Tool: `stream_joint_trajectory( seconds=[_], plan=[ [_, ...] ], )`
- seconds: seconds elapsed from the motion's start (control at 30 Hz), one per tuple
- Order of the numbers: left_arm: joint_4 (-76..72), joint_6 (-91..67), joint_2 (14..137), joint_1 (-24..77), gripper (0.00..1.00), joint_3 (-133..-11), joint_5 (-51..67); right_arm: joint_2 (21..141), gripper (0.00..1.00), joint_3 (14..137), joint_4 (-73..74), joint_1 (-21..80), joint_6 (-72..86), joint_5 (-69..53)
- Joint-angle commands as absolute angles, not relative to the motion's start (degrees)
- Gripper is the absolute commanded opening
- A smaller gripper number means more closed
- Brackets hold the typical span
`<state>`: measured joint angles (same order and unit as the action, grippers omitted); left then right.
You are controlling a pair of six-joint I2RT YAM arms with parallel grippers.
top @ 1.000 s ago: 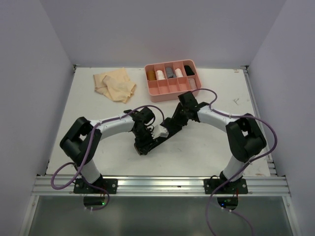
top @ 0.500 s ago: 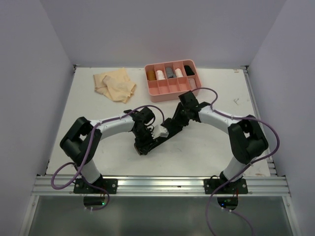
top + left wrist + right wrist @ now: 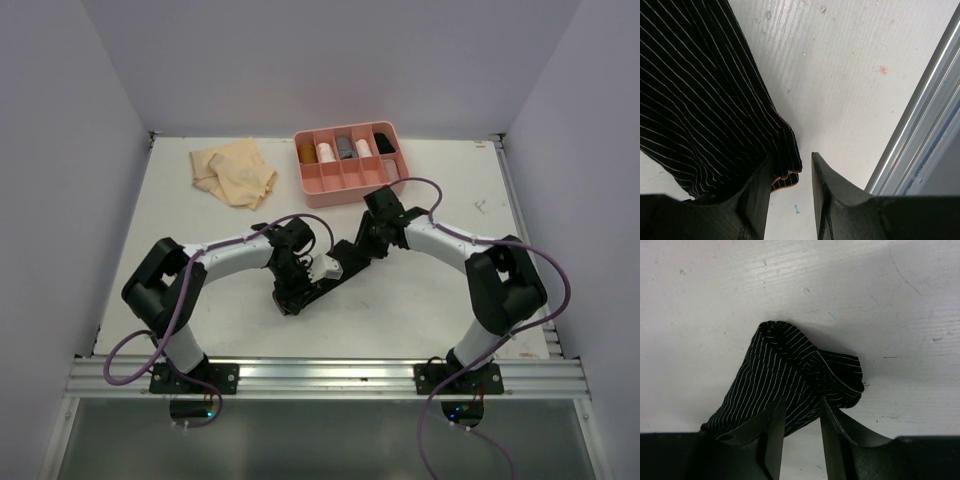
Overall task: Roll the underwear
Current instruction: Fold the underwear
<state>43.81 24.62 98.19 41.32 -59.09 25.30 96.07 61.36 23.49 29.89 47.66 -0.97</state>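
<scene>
Right wrist view: right end effector (image 3: 801,402) straddles black underwear (image 3: 790,365), grip unclear; left end effector (image 3: 791,158) likewise, cloth cropped.

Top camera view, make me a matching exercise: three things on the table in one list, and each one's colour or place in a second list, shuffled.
Things:
1. striped underwear
2. tan cloth heap
3. divided tray

Descriptions:
A. pink, at the far edge right of centre, with rolled items in its back row
B. black with thin pale stripes, in the middle of the table
C. crumpled, at the far left

Pairs: 1-B, 2-C, 3-A
</scene>
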Motion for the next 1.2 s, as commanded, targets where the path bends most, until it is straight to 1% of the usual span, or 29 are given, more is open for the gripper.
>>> stream_joint_trajectory(
  seconds=[0.0, 0.17, 0.3, 0.57, 0.77, 0.97, 1.1, 1.17],
  plan=[
    [44.74, 24.96, 102.13, 41.84, 0.41, -55.90, 23.47, 97.73, 0.38, 61.52, 25.66, 29.88, 46.14, 1.84],
    [44.82, 25.05, 102.13, 41.84, 0.41, -55.99, 23.38, 99.14, 0.37, 60.82, 24.88, 29.88, 46.14, 0.88],
    [44.65, 24.96, 102.22, 41.84, 0.41, -55.81, 23.38, 99.32, 0.34, 60.47, 23.47, 29.88, 46.49, 0.26],
    [44.47, 24.87, 102.31, 41.84, 0.41, -55.55, 23.64, 98.35, 0.33, 61.87, 23.29, 29.97, 46.67, 0.18],
    [44.47, 24.87, 102.30, 41.84, 0.41, -55.55, 23.82, 97.82, 0.29, 62.84, 23.20, 29.88, 46.93, 0.18],
    [44.47, 24.87, 102.39, 41.84, 0.40, -55.55, 23.82, 96.77, 0.15, 63.46, 23.73, 29.88, 46.85, 0.18],
    [44.56, 24.87, 102.57, 41.84, 0.40, -55.46, 23.82, 94.93, 0.00, 64.42, 25.31, 29.88, 46.93, 0.18],
    [44.56, 24.87, 102.66, 41.84, 0.40, -55.63, 23.99, 93.61, 0.00, 64.95, 26.28, 29.88, 47.02, 0.18]
  ],
)
